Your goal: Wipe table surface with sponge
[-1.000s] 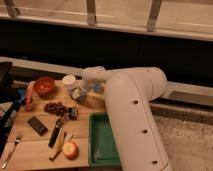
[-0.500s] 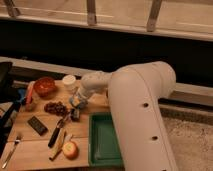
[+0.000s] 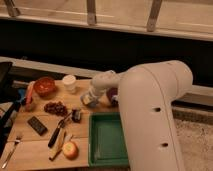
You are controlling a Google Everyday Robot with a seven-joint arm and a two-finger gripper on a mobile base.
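The table surface [image 3: 42, 142] is a light-brown wooden top at the lower left. My gripper [image 3: 87, 100] is low over its middle, right of the white cup [image 3: 69, 82] and just behind the green tray [image 3: 107, 142]. It is shut on the sponge [image 3: 85, 102], a small pale yellow and blue-grey block pressed down at the wood. My large white arm [image 3: 150, 110] reaches in from the right and hides the table's right part.
On the table are a red bowl [image 3: 45, 86], a carrot [image 3: 30, 94], grapes [image 3: 55, 107], a small dark cube [image 3: 76, 115], a flat black bar [image 3: 37, 125], a knife [image 3: 57, 132], an apple [image 3: 70, 150] and a fork [image 3: 11, 150]. A dark wall rises behind.
My gripper with the sponge has stayed at about the same height and shifted to the right. The arm has swung to the right with it. The small dark cube has shifted slightly to the right; the other objects have not moved.
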